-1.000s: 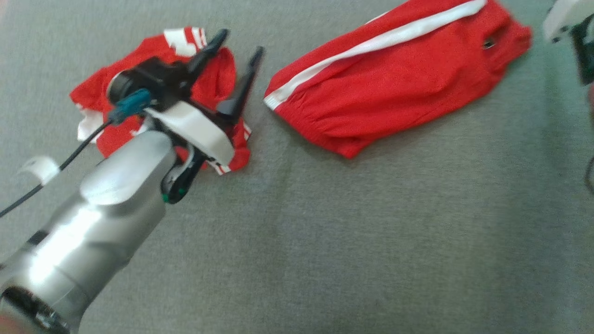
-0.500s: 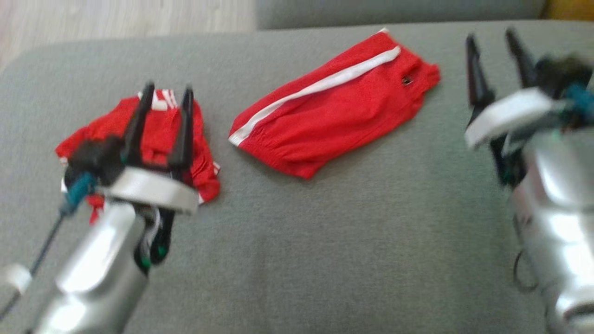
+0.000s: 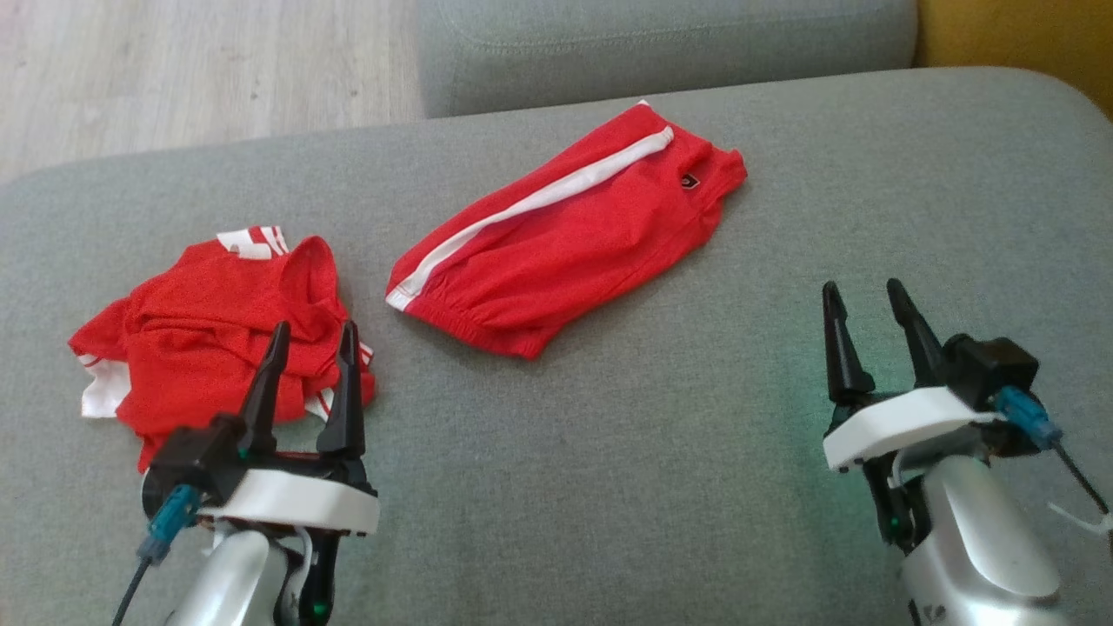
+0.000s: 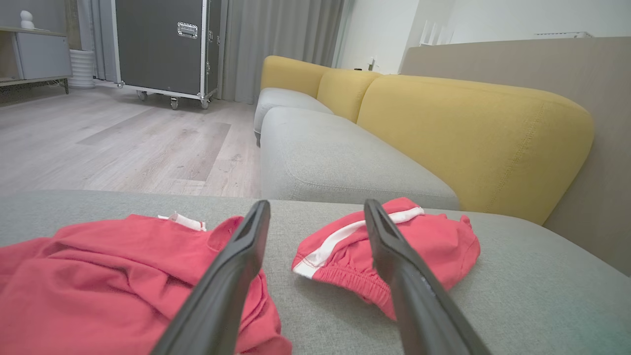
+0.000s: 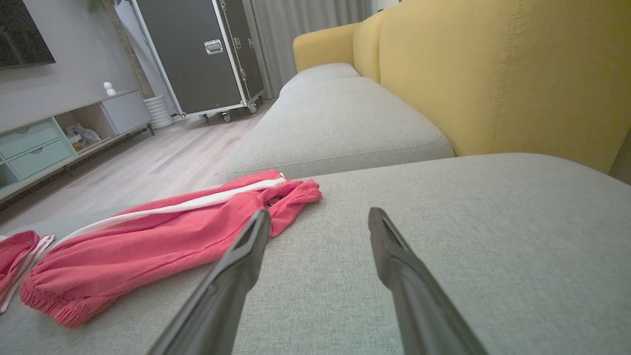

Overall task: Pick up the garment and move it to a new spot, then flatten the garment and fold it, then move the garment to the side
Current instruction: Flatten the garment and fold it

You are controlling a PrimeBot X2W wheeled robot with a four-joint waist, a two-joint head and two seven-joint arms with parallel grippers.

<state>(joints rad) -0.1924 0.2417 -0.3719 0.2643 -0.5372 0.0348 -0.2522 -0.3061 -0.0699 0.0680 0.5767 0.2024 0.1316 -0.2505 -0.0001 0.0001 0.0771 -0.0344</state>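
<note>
The left gripper (image 3: 315, 329) is seen with its 2 fingers spread wide and nothing held between them. It is raised over the near right edge of the shirt (image 3: 209, 339), and whether fabric is touched cannot be told. The right gripper (image 3: 862, 287) is likewise spread wide and empty, set over bare seat (image 3: 609, 487) well apart from both garments.

The shirt, red with white striped trim, is left crumpled in a heap on the grey seat, on the robot's left. Just beside it, toward the middle and farther back, the shorts (image 3: 565, 243) are laid flat and folded, red with 1 white stripe along the side and a small dark logo near the far end. A strip of seat is left bare between the 2 garments.

In the left wrist view the shirt (image 4: 98, 276) is crossed by 1 finger and the shorts (image 4: 443, 246) by the other. Beyond the seat, another grey cushion (image 3: 661, 43), a yellow backrest (image 3: 1017, 35), a wooden floor (image 3: 174, 69) and a black wheeled case (image 4: 157, 44) are seen
</note>
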